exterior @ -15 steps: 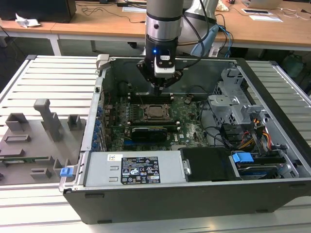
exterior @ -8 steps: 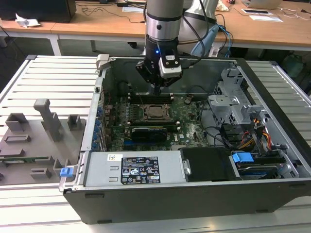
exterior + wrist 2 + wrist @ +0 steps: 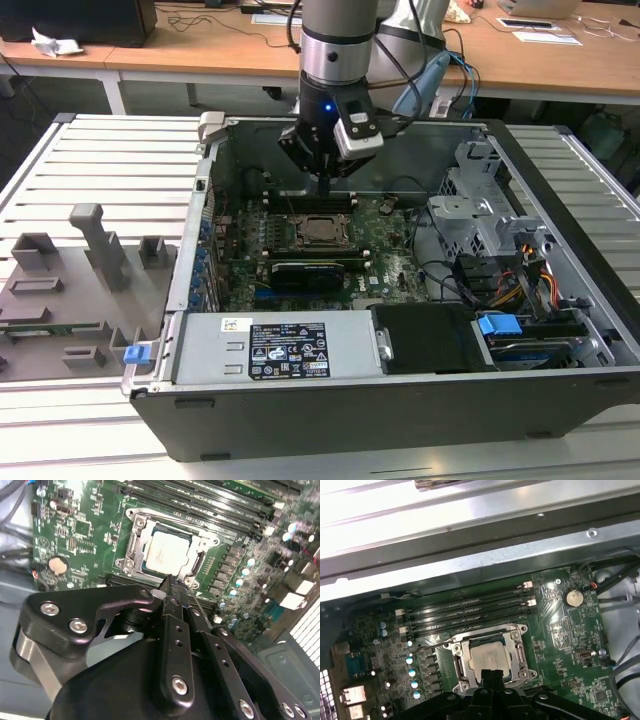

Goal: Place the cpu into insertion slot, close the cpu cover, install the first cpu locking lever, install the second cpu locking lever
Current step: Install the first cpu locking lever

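Nearest to the lens in the second wrist view is the gripper (image 3: 170, 582), with black links and bright screws. Its two narrow fingers are pressed together at the tips, and nothing is between them. Just ahead of the tips lies the cpu (image 3: 167, 554). It is pale silvery-beige and sits flat in the insertion slot (image 3: 196, 561). The cpu cover (image 3: 134, 547), a metal frame with a window, is folded down around the chip, so the chip's top shows through the window. I cannot tell if the tips touch the frame edge.

In the first wrist view a thin metal rod (image 3: 432, 644) runs out from one corner of the cover along the green circuit board (image 3: 560, 630). Beyond the chip, farther from the tips, are the long memory slots (image 3: 470, 607).

In the exterior view the gripper (image 3: 323, 182) hangs inside the open computer case (image 3: 400, 400), with the chip (image 3: 322, 230) near below its tips.
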Tool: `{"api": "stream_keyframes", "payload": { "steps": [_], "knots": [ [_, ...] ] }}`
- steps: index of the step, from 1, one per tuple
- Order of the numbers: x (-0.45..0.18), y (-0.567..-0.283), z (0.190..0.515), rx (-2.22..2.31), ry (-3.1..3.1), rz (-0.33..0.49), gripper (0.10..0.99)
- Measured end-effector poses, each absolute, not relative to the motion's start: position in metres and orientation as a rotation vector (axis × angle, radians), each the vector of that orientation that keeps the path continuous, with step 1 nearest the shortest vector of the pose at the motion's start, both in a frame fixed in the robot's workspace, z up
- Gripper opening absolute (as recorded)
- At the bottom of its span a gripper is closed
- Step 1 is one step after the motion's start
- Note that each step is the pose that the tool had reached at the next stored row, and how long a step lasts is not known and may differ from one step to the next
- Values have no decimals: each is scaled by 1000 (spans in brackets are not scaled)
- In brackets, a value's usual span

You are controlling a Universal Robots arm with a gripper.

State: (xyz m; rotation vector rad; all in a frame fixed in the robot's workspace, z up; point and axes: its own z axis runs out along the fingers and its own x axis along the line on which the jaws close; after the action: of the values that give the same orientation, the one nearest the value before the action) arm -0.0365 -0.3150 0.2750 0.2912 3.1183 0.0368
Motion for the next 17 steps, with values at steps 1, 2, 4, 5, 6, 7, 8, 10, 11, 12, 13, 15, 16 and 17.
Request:
{"api": "stream_keyframes", "payload": {
  "steps": [1, 2, 4, 5, 6, 7, 8, 10, 11, 12, 13, 15, 16, 17],
  "knots": [
    [-37, -315, 275, 262, 3121, 37, 106],
    [-37, -315, 275, 228, 3124, 37, 106],
    [-37, -315, 275, 142, 3130, 38, 106],
    [-37, -315, 275, 101, 3132, 38, 106],
    [-37, -315, 275, 69, 3133, 38, 106],
    [-37, -315, 275, 44, 3133, 38, 106],
    [-37, -315, 275, 13, 3134, 38, 106],
    [-37, -315, 275, -39, 3134, 38, 106],
    [-37, -315, 275, -54, 3134, 38, 106],
    [-37, -315, 275, -73, 3134, 38, 106],
    [-37, -315, 275, -92, 3133, 38, 106],
    [-37, -315, 275, -120, 3133, 38, 106],
    [-37, -315, 275, -132, 3132, 38, 106],
    [-37, -315, 275, -145, 3132, 38, 106]
  ]
}}
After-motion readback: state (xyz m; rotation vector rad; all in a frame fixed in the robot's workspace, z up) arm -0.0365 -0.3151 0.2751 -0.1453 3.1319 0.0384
